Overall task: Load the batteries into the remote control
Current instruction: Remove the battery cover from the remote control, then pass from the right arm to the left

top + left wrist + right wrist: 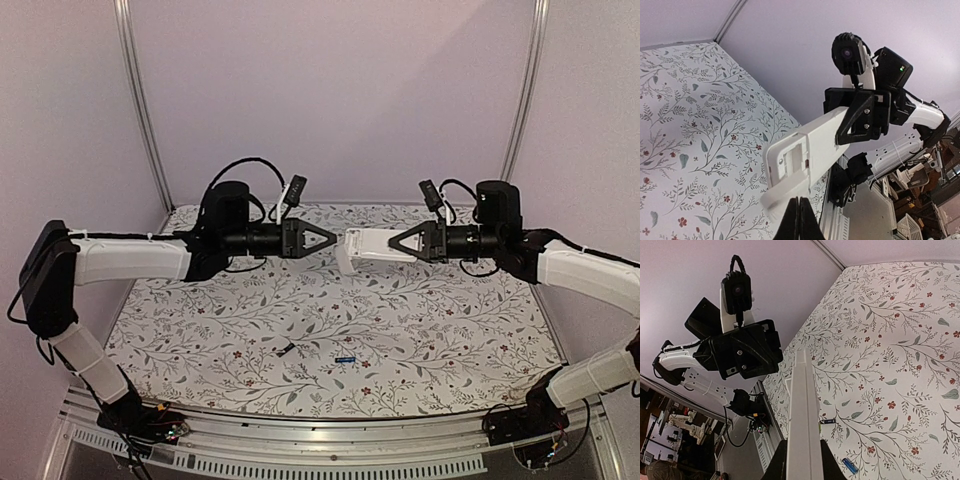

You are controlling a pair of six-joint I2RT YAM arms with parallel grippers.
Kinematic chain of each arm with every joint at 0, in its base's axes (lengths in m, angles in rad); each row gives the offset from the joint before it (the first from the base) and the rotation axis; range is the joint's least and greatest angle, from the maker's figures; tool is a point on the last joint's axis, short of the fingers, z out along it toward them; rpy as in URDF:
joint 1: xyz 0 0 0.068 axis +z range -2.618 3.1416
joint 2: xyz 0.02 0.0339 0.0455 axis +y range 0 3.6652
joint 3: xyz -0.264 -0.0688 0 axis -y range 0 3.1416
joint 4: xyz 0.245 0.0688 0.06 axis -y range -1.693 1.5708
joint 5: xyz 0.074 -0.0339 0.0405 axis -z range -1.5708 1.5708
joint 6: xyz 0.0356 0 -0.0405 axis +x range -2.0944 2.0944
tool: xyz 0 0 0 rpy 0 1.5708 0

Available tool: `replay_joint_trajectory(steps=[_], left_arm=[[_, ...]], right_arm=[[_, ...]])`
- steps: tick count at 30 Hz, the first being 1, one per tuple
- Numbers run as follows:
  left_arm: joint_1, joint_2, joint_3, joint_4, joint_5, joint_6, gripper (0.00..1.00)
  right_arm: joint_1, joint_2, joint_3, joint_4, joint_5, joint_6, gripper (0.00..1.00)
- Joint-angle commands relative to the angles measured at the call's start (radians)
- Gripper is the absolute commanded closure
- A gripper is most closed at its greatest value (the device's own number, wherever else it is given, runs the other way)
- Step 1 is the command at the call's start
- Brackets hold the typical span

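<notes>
My right gripper (397, 243) is shut on the white remote control (368, 246) and holds it level, high above the table. In the left wrist view the remote (840, 135) shows its back, with the battery bay (792, 159) open and empty. A flat white cover piece (782, 189) hangs blurred below that end; it also shows in the top view (345, 263). My left gripper (329, 239) is shut and empty, its tips (798, 212) just short of the remote's end. The blackish battery (286, 349) and the blue battery (347, 359) lie on the table. Both batteries also show in the right wrist view, the blackish one (827, 421) and the blue one (850, 466), beside the edge-on remote (802, 410).
The floral tablecloth (450, 330) covers the table. A metal rail (330, 440) runs along the near edge, with the arm bases at its ends. Plain walls and two upright metal posts (140, 100) close off the back.
</notes>
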Motion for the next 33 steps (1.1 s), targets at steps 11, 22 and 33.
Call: replay_joint_trajectory(steps=[11, 22, 33], left_arm=[[0.065, -0.055, -0.066, -0.150, -0.231, 0.059, 0.54], [0.012, -0.199, -0.139, -0.508, -0.398, 0.264, 0.39], [-0.294, -0.244, -0.076, -0.568, -0.628, 0.672, 0.00]], right_arm=[[-0.047, 0.054, -0.049, 0.030, 0.046, -0.012, 1.00], [-0.050, 0.047, -0.067, -0.072, -0.004, -0.093, 1.00], [-0.019, 0.052, -0.024, -0.256, -0.216, -0.192, 1.00]])
